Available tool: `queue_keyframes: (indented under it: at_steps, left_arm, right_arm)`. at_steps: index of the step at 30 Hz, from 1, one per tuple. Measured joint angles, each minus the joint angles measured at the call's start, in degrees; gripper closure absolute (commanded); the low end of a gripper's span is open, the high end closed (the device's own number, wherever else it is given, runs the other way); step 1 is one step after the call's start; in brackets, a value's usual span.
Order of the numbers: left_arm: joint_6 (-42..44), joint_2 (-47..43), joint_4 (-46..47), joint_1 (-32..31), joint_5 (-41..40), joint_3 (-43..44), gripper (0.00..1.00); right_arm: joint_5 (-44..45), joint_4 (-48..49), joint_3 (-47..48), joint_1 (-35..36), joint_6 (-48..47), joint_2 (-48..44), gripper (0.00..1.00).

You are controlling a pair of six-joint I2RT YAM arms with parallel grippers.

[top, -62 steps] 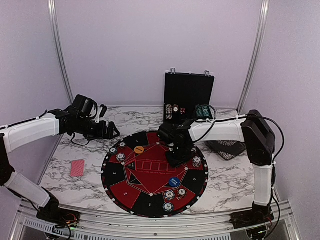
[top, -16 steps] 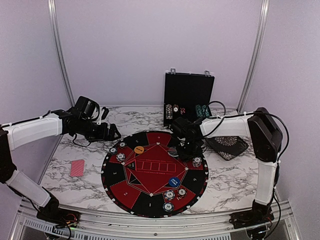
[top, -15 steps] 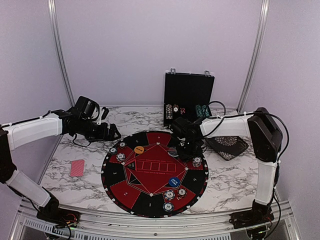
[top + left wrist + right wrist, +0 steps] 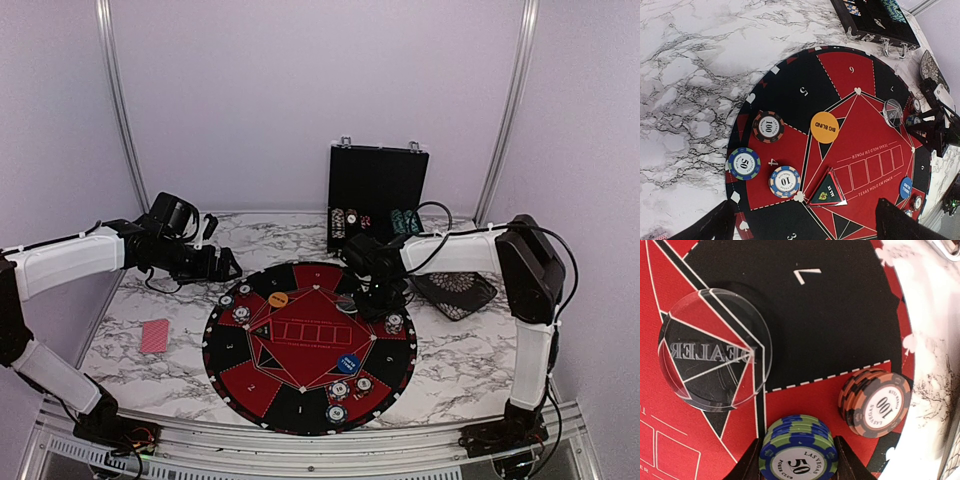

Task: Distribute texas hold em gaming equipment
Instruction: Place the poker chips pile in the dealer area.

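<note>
Sitting at the bottom centre of the right wrist view, a stack of blue-and-green 50 chips (image 4: 797, 454) is clamped between the dark fingers (image 4: 751, 466) of the right gripper (image 4: 380, 300), one finger against each side of it. Whether the stack rests on the mat or hangs just above it cannot be told. Just beside it, to the upper right of that frame, an orange-and-black 100 stack (image 4: 875, 402) lies on a red wedge, and to the upper left the clear DEALER disc (image 4: 715, 350) lies flat across the mat's lines.

In the left wrist view, a 100 chip (image 4: 768, 126), a 50 chip (image 4: 744, 163) and a 10 chip (image 4: 784, 181) lie near the round mat's (image 4: 300, 352) left rim, with the orange BIG BLIND disc (image 4: 824, 127) right of them.

From above, the blue disc (image 4: 348, 364) lies lower right on the mat and a red-backed card (image 4: 155, 336) lies on the marble table (image 4: 455, 355) at the left. The left gripper (image 4: 225, 265) hovers near the mat's upper-left edge, jaws wide apart and holding nothing. An open black case (image 4: 378, 190) stands at the back.
</note>
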Motion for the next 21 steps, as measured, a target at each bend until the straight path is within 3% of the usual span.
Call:
queue_keyframes:
  at_steps: [21]
  left_arm:
    - [0.00, 0.79, 0.02, 0.00, 0.26, 0.00, 0.01]
  right_arm:
    - [0.04, -0.46, 0.79, -0.04, -0.61, 0.00, 0.62]
